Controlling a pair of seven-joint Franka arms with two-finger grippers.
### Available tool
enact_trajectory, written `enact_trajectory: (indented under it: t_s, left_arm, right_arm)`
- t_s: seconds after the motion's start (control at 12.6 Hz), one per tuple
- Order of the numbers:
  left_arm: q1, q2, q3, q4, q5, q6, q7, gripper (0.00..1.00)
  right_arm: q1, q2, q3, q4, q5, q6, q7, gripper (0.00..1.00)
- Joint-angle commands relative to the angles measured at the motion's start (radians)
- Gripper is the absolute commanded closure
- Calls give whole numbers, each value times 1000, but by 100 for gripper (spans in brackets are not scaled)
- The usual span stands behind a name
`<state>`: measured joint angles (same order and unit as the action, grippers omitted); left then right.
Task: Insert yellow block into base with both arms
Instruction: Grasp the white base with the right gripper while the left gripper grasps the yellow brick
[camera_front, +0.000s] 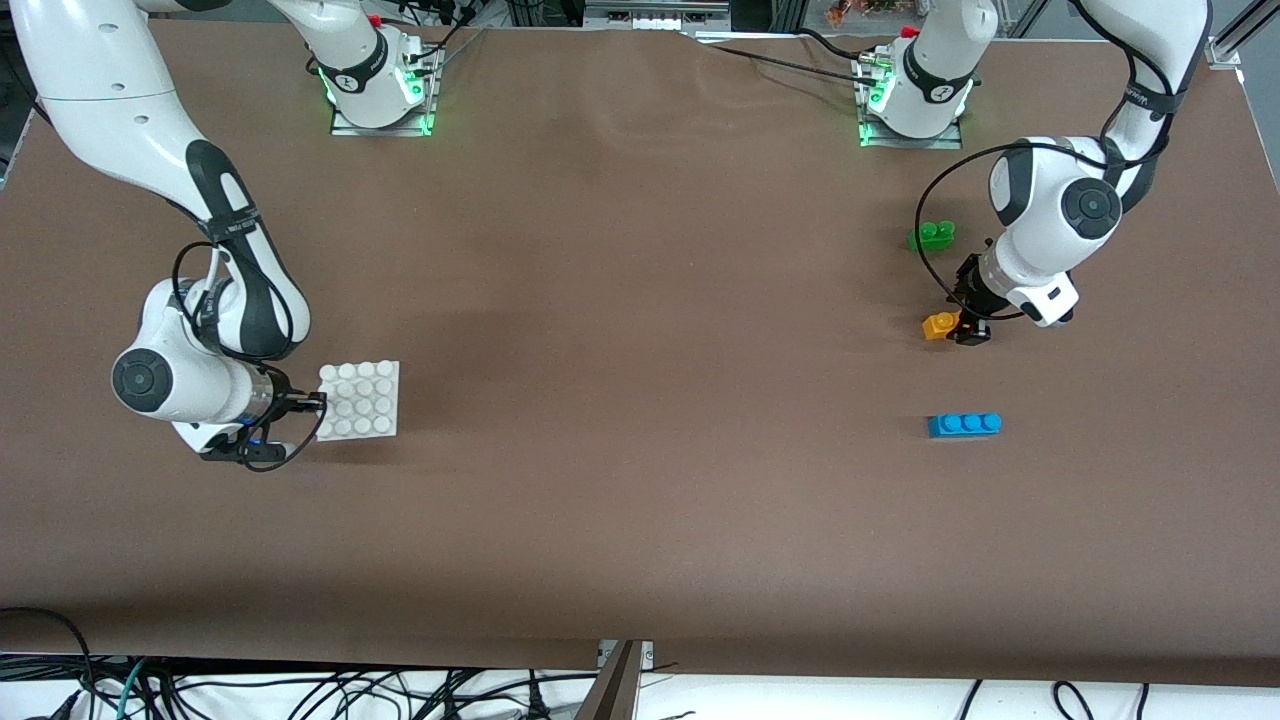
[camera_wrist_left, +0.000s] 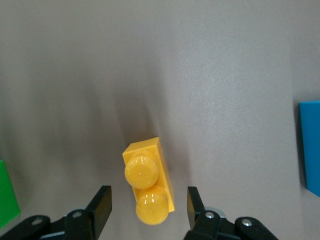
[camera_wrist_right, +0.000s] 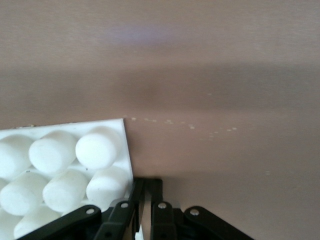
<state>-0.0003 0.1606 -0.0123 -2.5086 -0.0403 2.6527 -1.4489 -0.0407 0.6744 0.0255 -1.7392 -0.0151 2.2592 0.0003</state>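
Note:
The yellow block (camera_front: 941, 324) lies on the brown table toward the left arm's end, studs up. In the left wrist view the yellow block (camera_wrist_left: 148, 181) has one end between my left gripper's open fingers, which stand either side of it without touching. My left gripper (camera_front: 968, 330) (camera_wrist_left: 147, 200) is low over that end. The white studded base (camera_front: 360, 400) is held up off the table at the right arm's end. My right gripper (camera_front: 318, 403) (camera_wrist_right: 147, 187) is shut on the base's edge (camera_wrist_right: 60, 165).
A green two-stud brick (camera_front: 932, 235) (camera_wrist_left: 6, 195) lies farther from the front camera than the yellow block. A blue three-stud brick (camera_front: 964, 425) (camera_wrist_left: 311, 145) lies nearer to it. The arm bases stand along the table's back edge.

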Motion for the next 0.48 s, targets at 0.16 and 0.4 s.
enact_trajectory:
  t_s: [0.16, 0.4]
  left_arm:
    - [2, -13, -6, -39, 16, 65, -21, 38]
    - [2, -6, -6, -39, 17, 67, -21, 48]
  right_arm:
    - [34, 25, 7, 0, 44, 37, 17, 87]
    - [58, 36, 7, 0, 53, 37, 15, 87]
